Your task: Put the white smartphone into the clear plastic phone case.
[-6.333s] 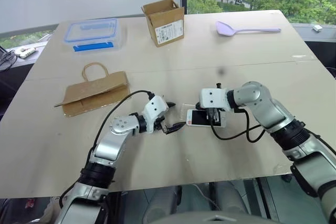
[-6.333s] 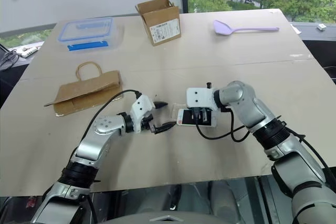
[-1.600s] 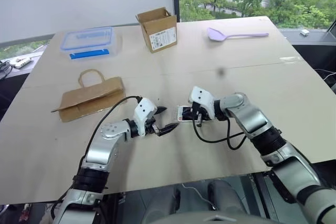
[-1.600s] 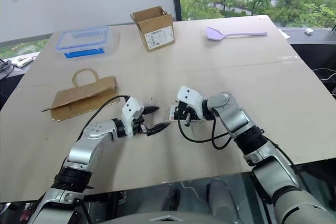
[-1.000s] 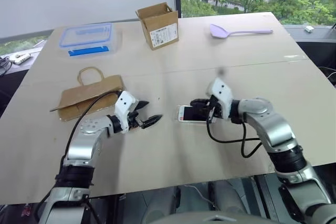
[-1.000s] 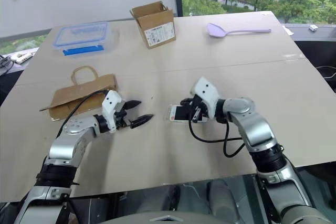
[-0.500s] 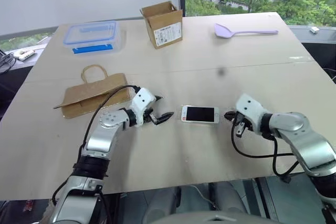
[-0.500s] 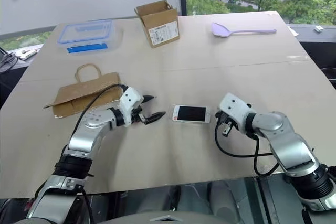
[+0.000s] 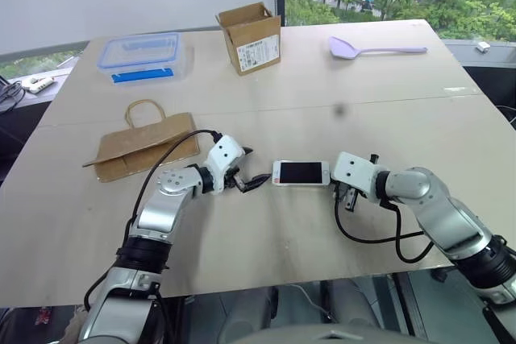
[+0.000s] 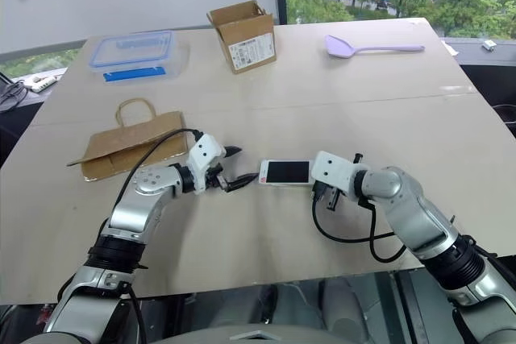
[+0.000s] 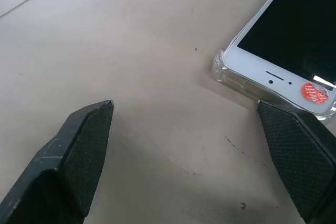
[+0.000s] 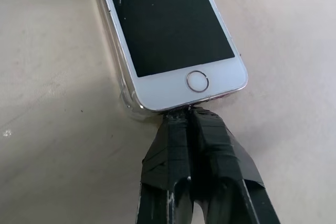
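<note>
White slim smartphone (image 12: 173,40) is sitting in clear plastic case (image 11: 226,72); right tool (image 12: 191,116), pinched shut, pressing its home-button end; left tool (image 11: 194,145) spread wide. Risk: sliding, unseated corner.

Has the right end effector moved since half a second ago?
Yes. The right end effector moved left along the table, up to the white smartphone.

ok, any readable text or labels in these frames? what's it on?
None fully readable.
Red round sticker on the white smartphone: white lettering, too blurred.
White label on the cardboard box: print too small.
Blue strip on the clear food box: no legible text.
</note>
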### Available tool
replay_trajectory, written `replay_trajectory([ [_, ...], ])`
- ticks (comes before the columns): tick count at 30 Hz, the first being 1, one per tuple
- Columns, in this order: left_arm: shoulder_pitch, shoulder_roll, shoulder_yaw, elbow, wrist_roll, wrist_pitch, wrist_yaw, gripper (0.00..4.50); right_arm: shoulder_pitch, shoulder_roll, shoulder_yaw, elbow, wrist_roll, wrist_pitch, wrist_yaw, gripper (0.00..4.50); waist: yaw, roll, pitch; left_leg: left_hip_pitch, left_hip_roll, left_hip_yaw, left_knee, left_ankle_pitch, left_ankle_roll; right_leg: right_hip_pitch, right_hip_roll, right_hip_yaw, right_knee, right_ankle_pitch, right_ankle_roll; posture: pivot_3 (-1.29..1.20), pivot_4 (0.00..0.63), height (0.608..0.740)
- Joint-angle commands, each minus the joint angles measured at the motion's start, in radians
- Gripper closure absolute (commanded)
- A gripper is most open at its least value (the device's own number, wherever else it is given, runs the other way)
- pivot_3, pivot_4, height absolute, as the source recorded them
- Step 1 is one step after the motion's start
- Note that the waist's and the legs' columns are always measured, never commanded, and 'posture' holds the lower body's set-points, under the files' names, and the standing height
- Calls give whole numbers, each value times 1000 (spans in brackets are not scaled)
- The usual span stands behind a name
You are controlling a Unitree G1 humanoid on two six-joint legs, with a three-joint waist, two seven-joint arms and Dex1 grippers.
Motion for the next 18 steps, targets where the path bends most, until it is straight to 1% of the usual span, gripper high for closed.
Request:
replay_trajectory([
  [1, 4, -33, -53, -49, -3, 8, -20, 0, -33, 7, 55, 0, -34, -77, 36, 4421, 0, 0, 0, 0, 0, 0, 0, 0, 0, 0, 0, 0, 0, 0, 0, 0, 150, 740],
  [6, 9, -58, -50, -78, -16, 48, -4, 0, -77, 32, 133, 38, -100, -159, 93, 4421, -2, -1, -1, 2, 0, 0, 1, 0, 0, 3, 0, 0, 0, 0, 0, 0, 150, 740],
  [9, 22, -60, -34, -100, -28, 79, -1, 0, -85, 43, 133, 54, -116, -194, 120, 4421, -3, -1, -1, 6, 1, 0, 1, 0, 0, 7, 1, 0, 0, 0, 0, 0, 150, 740],
  [15, 41, -64, -51, -116, -9, 84, -7, 0, -85, 93, 126, 102, -110, -265, 162, 4421, -12, -2, -1, 15, 2, 1, -1, 0, 0, 14, 2, 1, 0, 0, 0, 0, 150, 740],
  [18, 46, -62, -41, -108, -4, 81, -5, 0, -79, 81, 130, 137, -141, -312, 180, 4421, -14, -2, -1, 17, 2, 1, -1, -1, 1, 15, 2, 1, 0, 0, 0, 0, 150, 740],
])
